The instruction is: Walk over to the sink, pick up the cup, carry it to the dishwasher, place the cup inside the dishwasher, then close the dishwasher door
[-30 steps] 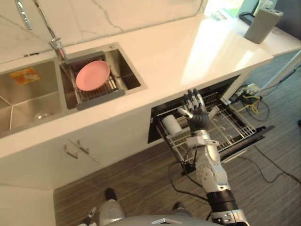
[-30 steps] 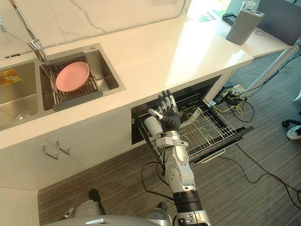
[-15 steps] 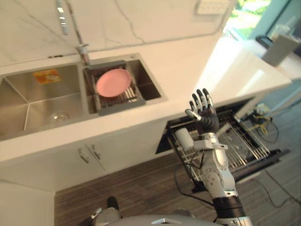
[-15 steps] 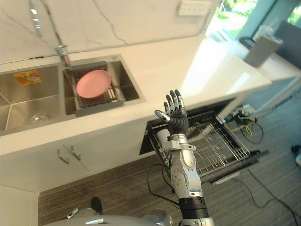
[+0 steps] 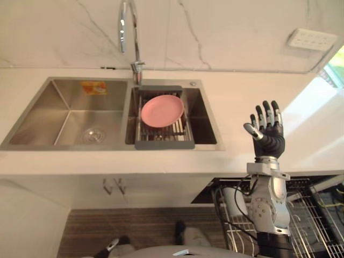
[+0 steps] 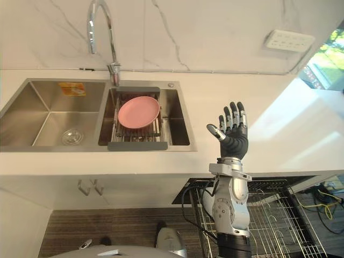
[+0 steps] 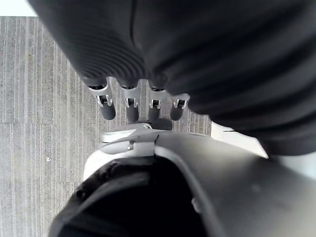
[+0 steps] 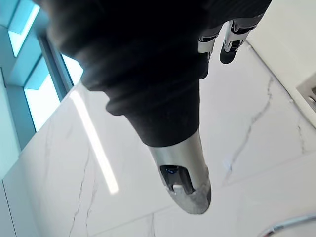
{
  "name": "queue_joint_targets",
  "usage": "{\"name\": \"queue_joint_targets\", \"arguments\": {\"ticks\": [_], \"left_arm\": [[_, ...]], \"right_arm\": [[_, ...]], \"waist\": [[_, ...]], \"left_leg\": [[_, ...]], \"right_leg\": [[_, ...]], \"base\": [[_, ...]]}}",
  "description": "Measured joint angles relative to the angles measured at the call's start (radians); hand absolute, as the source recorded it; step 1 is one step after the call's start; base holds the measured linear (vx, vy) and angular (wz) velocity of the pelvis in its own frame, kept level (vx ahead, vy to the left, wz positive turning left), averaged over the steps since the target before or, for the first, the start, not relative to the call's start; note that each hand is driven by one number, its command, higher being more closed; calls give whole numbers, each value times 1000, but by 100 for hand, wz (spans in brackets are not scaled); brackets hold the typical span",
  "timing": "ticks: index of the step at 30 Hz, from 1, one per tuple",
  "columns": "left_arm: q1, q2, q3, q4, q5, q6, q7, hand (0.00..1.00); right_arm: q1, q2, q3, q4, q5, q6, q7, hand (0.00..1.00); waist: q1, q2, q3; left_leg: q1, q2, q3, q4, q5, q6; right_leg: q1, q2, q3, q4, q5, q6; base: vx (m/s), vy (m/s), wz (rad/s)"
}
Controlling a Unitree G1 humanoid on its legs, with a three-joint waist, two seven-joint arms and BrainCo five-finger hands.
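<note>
Your head view has swung up from the dishwasher to the sink [image 5: 70, 115], and the right hand [image 5: 267, 138] has lifted off the rack [image 6: 269, 215] to stand over the worktop's [image 6: 279, 134] front edge, fingers straight and spread, holding nothing. Your left hand [image 7: 127, 109] hangs toward the floor, fingers relaxed and empty. The cup [image 5: 232, 203] already sits in the pulled-out rack, near its left edge, half hidden behind your forearm; it looks to lie on its side.

Trouble from here, as I judge it: with the rack out, swinging the door up would jam against it or jolt the cup loose. Lowering the raised hand could clip the worktop's front edge. With your view on the sink and its pink plate [image 5: 161, 110], you would be reaching with the rack only partly in view.
</note>
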Motion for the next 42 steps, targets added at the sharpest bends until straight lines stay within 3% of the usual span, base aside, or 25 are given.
{"name": "queue_joint_targets", "arguments": {"ticks": [3, 4, 10, 13, 17, 20, 22, 26, 28, 31, 33, 35, 39, 42], "left_arm": [[1, 5, 30, 1, 33, -9, -3, 0], [1, -28, 49, 32, 35, -17, 18, 0], [5, -30, 56, 38, 32, -17, 20, 0], [9, -41, 104, 45, 21, -18, 45, 0], [29, -61, 152, 45, 2, -70, 69, 0], [47, -95, 172, 21, -40, -132, 121, 0], [68, -114, 183, -5, -102, -172, 169, 0], [70, -119, 185, -15, -116, -174, 199, 0], [69, -119, 184, -33, -51, -169, 214, 0], [69, -115, 184, -44, -44, -154, 224, 0], [69, -104, 186, -50, -48, -139, 235, 0], [70, -94, 190, -50, -47, -133, 234, 0], [73, -91, 210, -51, -22, -126, 227, 0], [78, -94, 218, -51, -8, -123, 225, 0]], "right_arm": [[10, 2, -14, -12, 9, 0, -4, 0], [85, 38, 15, -12, 60, 22, 48, 0], [82, 37, 37, -12, 60, 22, 48, 0], [68, 37, 69, -12, 83, 39, 48, 0], [58, 37, 70, -10, 118, 70, 3, 0], [39, 34, 21, -3, 72, 92, -70, 0], [3, 4, -31, 22, -30, 93, -100, 0], [-46, -81, -100, 62, -250, 134, -154, 0], [-106, -160, -99, 96, -439, 198, -180, 0], [-183, -229, -62, 148, -569, 258, -160, 0], [-242, -281, -6, 186, -694, 308, -88, 0], [-281, -309, 36, 215, -778, 327, -17, 0], [-349, -350, 113, 279, -916, 326, 127, 0], [-370, -356, 153, 321, -987, 292, 190, 0]], "waist": [[0, -15, -1], [-14, 28, -18], [-9, 30, -22], [13, 34, -31], [21, 46, -48], [39, 85, -61], [52, 106, -64], [50, 108, -68], [51, 103, -69], [54, 88, -75], [58, 69, -83], [62, 50, -87], [79, 31, -89], [82, 30, -89]], "left_leg": [[23, 4, 20, 0, -21, 0], [55, -36, 57, -1, -60, 30], [48, -29, 52, 2, -60, 30], [26, -15, 54, 6, -54, 25], [-26, 8, 88, 59, -61, 16], [-33, 18, 98, 73, -68, 11], [-39, 23, 120, 64, -67, 8], [-46, 30, 124, 64, -64, 3], [-41, 31, 130, 63, -62, 1], [-30, 26, 139, 57, -61, 2], [-27, 18, 135, 42, -54, 5], [-30, 13, 123, 28, -41, 9], [-35, -2, 102, 8, -22, 18], [-46, -8, 90, 8, -16, 23]], "right_leg": [[27, 8, 10, -26, 3, 4], [81, -25, 24, -75, 18, 24], [87, -26, 10, -89, 23, 27], [98, -29, -41, -138, 37, 22], [147, -31, -132, -234, 78, 28], [153, -26, -156, -258, 78, 29], [131, -23, -156, -258, 77, 29], [129, -20, -187, -256, 94, 23], [129, -21, -234, -251, 108, 22], [132, -26, -243, -251, 111, 18], [132, -29, -253, -257, 114, 16], [130, -36, -265, -258, 115, 15], [131, -48, -291, -258, 115, 19], [128, -59, -303, -258, 115, 23]], "base": [[80, 2, -12], [12, 12, -6], [0, 0, 3], [2, -23, 14], [25, -29, 37], [41, -23, 15], [25, -6, -15], [30, -3, -1], [4, -4, -10], [-30, 18, -7], [-51, 25, 9], [-71, 22, 19], [-50, 14, 18], [-26, 19, 13]]}}
